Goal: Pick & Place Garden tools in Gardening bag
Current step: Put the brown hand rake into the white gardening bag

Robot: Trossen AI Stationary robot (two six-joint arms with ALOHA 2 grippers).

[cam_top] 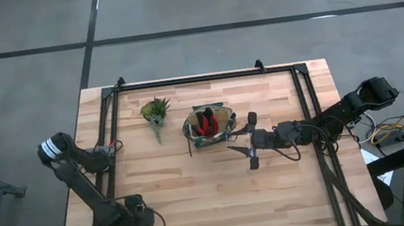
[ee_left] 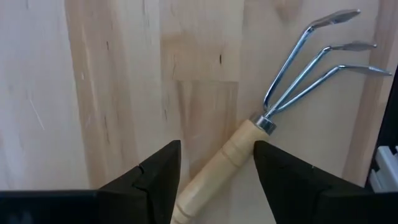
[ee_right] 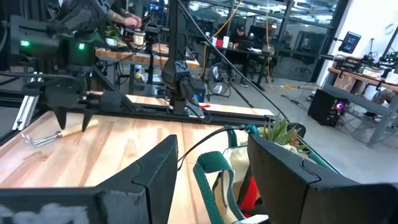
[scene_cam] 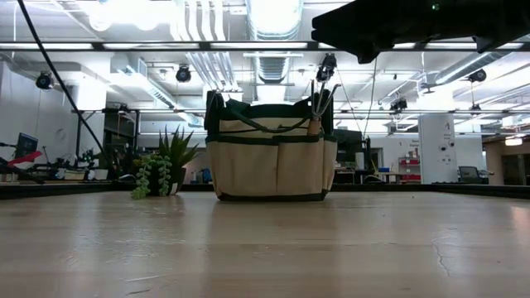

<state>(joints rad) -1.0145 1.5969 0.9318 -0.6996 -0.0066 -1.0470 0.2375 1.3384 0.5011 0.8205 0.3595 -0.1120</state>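
The tan gardening bag (cam_top: pixel 210 125) with green trim stands upright at the table's middle. It holds a red glove (cam_top: pixel 205 122), and a fork (scene_cam: pixel 320 101) sticks up out of it, tines up. A second wooden-handled fork (ee_left: pixel 249 134) lies flat on the table near the front left. My left gripper (ee_left: pixel 217 174) is open and points down over it, with one finger on each side of the handle, which it does not plainly touch. My right gripper (cam_top: pixel 252 139) is open and empty, level beside the bag's right end. The pruning shears are not in view.
A small spiky green plant (cam_top: pixel 155 109) stands left of the bag. A black frame rail (cam_top: pixel 205 77) runs along the table's far side and down both sides. Bare wood lies in front of the bag (cam_top: pixel 220 196). People show in the room beyond the table (ee_right: pixel 239 34).
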